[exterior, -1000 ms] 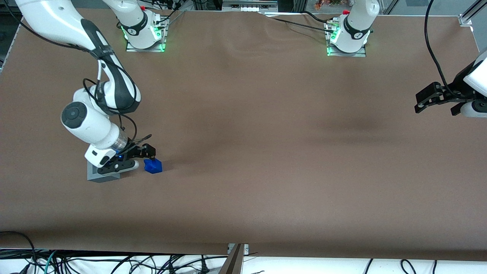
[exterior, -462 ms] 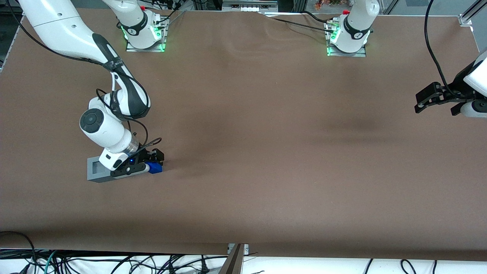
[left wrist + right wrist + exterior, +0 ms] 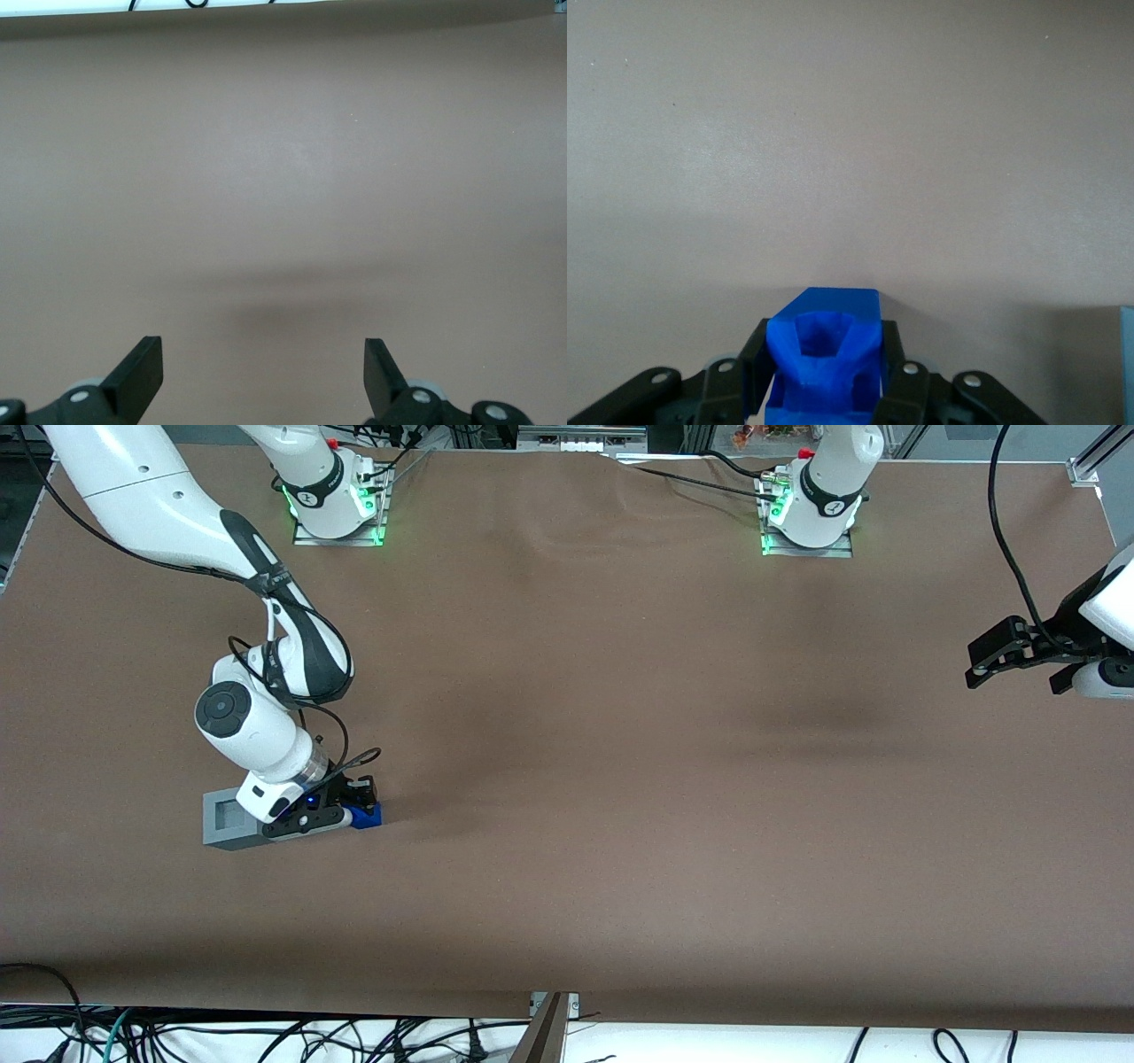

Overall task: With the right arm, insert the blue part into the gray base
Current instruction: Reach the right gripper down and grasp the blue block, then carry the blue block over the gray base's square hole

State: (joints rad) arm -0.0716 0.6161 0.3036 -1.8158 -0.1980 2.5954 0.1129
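Gripper (image 3: 824, 381) sits low w/ fingers (image 3: 899, 376) flanking blue part (image 3: 824, 354) on table, just beside gray base (image 3: 229, 820). Risk: off-centre squeeze on angular edges may pop part sideways.

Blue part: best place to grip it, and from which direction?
Grip the blue part across its two flat side faces, coming down from above. It lies on the table beside the gray base, so only its top and sides are free. The wrist view shows the gripper already straddling it, a finger on each side; whether it is clamped I can't tell.
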